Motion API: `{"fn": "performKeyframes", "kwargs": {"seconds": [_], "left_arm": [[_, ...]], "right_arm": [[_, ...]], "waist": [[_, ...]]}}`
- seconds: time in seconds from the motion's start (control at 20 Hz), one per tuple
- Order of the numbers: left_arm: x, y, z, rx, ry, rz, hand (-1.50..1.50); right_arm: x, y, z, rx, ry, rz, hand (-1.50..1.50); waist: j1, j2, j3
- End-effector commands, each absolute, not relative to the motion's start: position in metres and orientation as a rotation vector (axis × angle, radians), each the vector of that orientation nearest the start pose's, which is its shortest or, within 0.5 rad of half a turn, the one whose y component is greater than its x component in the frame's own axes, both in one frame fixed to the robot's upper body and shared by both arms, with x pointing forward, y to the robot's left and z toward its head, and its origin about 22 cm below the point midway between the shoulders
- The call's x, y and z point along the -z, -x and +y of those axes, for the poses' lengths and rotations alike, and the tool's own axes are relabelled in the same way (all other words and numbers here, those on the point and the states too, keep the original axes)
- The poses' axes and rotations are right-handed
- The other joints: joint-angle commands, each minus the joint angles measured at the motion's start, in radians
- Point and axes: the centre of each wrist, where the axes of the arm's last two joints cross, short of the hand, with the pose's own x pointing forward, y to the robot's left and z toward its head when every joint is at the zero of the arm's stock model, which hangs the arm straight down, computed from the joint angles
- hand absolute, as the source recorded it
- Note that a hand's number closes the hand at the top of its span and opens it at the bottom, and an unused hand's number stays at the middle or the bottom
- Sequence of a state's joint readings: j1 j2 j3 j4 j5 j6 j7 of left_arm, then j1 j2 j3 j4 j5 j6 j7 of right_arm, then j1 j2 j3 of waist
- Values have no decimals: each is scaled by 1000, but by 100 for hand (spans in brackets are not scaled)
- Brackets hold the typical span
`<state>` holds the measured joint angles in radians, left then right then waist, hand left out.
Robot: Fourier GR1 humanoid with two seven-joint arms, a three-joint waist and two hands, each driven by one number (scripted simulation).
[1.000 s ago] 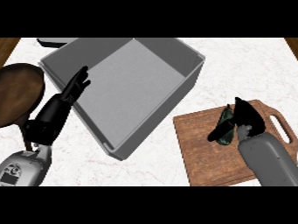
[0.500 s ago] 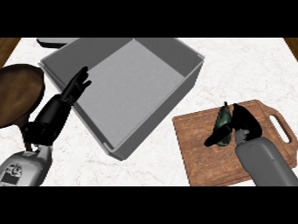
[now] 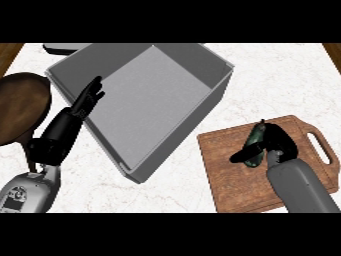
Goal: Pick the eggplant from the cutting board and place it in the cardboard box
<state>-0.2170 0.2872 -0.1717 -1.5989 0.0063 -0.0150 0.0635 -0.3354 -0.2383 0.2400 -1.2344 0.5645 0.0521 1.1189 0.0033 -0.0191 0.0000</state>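
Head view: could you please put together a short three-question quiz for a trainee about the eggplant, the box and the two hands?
1. True or false: the eggplant already lies in the box.
2. Which hand is curled round the eggplant: A, the left hand, or B, the right hand?
3. Fill in: the eggplant shows over the wooden ____.

Key: 1 false; 2 B; 3 cutting board.
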Motion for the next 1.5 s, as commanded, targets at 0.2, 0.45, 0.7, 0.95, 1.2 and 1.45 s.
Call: {"fn": "performKeyframes", "kwargs": {"seconds": [0.2, 0.45, 0.7, 0.95, 1.2, 1.45], "left_arm": [[-39, -275, 216, 442, 26, -1591, 0], [-55, -273, 205, 469, 41, -1605, 0], [-58, -283, 198, 511, 95, -1640, 0], [-57, -285, 204, 516, 79, -1632, 0], [-53, -283, 220, 467, 50, -1599, 0], [-50, -286, 220, 447, 31, -1576, 0]], "right_arm": [[11, -305, -214, -578, 812, -288, 150], [18, -313, -227, -599, 915, -312, 150], [-49, -287, -82, -1394, 662, -1149, 150], [-79, -242, -26, -1783, 486, -1639, 150], [-93, -228, -40, -1797, 448, -1983, 150], [-134, -215, -75, -1741, 332, -2103, 150]], "waist": [[-7, 20, -1], [4, 20, 0], [123, 22, 1], [87, 23, 1], [6, 19, 1], [-17, 18, 0]]}}
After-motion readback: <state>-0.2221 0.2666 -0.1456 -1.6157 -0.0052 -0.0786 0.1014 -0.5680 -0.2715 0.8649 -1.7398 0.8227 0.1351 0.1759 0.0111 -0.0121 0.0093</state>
